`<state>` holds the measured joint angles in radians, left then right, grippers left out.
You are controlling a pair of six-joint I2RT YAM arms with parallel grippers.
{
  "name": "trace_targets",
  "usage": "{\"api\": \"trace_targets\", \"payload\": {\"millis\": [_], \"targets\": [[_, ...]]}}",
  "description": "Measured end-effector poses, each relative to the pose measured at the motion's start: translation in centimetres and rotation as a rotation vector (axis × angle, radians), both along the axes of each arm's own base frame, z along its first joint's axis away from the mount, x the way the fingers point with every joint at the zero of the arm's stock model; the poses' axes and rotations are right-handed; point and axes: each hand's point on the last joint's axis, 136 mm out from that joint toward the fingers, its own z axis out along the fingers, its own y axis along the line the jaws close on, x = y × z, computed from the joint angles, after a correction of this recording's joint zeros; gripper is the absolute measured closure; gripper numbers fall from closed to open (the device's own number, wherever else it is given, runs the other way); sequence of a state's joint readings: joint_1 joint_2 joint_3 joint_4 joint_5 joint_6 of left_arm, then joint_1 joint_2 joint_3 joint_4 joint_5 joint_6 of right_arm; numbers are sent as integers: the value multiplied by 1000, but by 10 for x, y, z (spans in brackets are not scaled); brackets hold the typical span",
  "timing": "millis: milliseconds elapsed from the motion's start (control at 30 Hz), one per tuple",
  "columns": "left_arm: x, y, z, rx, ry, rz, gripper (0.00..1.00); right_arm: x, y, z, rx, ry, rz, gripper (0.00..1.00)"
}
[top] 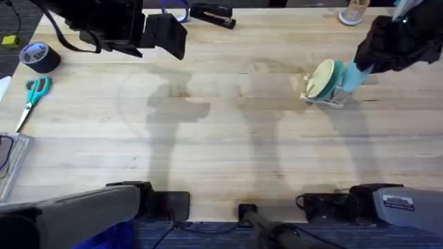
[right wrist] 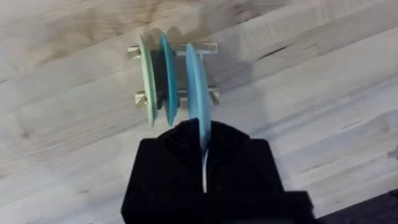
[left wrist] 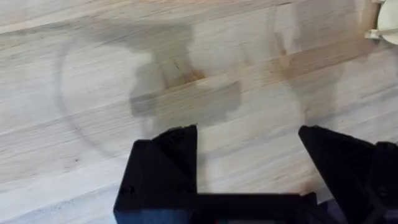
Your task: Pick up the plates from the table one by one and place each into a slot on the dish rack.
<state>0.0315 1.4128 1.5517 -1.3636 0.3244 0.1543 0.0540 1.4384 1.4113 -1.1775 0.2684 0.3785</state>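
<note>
The cream dish rack (top: 331,99) stands at the right back of the wooden table (top: 221,145). A pale yellow plate (top: 318,79) and the teal plate (top: 336,75) stand upright in its slots. My right gripper (right wrist: 204,140) is shut on the rim of the pale light blue plate (right wrist: 196,84), which stands on edge at the rack (right wrist: 174,96), beside the teal plate (right wrist: 166,74). The overhead view shows this plate (top: 354,76) at the rack's right side under the right arm. My left gripper (left wrist: 249,155) hangs open over bare wood at the back left (top: 166,34).
A black stapler (top: 213,15) lies at the back edge and a small cup (top: 353,12) at the back right. A tape roll (top: 38,57) and teal-handled scissors (top: 31,95) lie at the far left. A clear container (top: 8,162) sits on the left edge.
</note>
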Motion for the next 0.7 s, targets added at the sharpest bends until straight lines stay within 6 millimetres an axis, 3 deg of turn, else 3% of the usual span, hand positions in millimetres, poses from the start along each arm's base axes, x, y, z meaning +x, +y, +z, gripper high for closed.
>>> {"api": "trace_targets", "payload": {"millis": [700], "targets": [[0,0,0,0,0,0,6,22,2,-31,23,71,55,970]]}}
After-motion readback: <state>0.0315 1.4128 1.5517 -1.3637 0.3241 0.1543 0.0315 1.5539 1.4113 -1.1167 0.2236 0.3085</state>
